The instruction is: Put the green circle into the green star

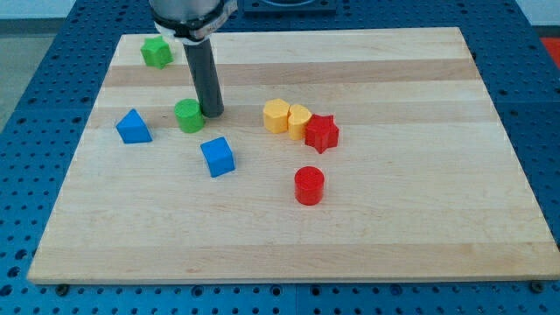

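My tip (213, 114) sits on the wooden board (420, 219), touching or just about touching the right side of the green circle (188, 115); exact contact is hard to tell. There is no pincer on this arm, just the dark rod (205, 79), so nothing opens or shuts and nothing is held.

The green circle lies in the board's left half, upright, flat on the wood. The green star (157, 52) is near the board's top-left corner, well apart from the circle, up and to the view's left of it.

Other blocks:
- blue triangle (133, 127), left of the green circle, near it but not touching
- blue cube (217, 157), below and slightly right of the circle, apart from it
- two yellow blocks, (276, 115) and (299, 120), side by side and touching, near the board's middle; exact shapes unclear
- red star (321, 133), touching the right yellow block
- red cylinder (309, 185), below the red star, apart from it
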Motion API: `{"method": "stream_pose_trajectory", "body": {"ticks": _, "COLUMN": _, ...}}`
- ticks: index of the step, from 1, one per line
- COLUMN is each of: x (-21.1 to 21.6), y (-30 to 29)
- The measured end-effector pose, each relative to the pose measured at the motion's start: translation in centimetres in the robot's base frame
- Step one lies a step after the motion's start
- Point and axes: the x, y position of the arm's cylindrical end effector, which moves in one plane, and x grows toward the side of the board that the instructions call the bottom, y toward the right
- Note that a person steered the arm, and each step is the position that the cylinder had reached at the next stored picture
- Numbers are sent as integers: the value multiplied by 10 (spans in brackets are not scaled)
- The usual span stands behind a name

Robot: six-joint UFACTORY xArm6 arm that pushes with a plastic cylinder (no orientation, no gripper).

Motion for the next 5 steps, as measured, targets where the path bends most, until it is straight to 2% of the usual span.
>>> {"method": "stream_pose_trajectory", "body": {"ticks": 1, "x": -12, "y": -3}}
{"method": "stream_pose_trajectory", "body": {"ticks": 2, "x": 13, "y": 31}}
{"method": "stream_pose_trajectory", "body": {"ticks": 3, "x": 56, "y": 50}}
{"method": "stream_pose_trajectory", "body": {"ticks": 5, "x": 66, "y": -4}}
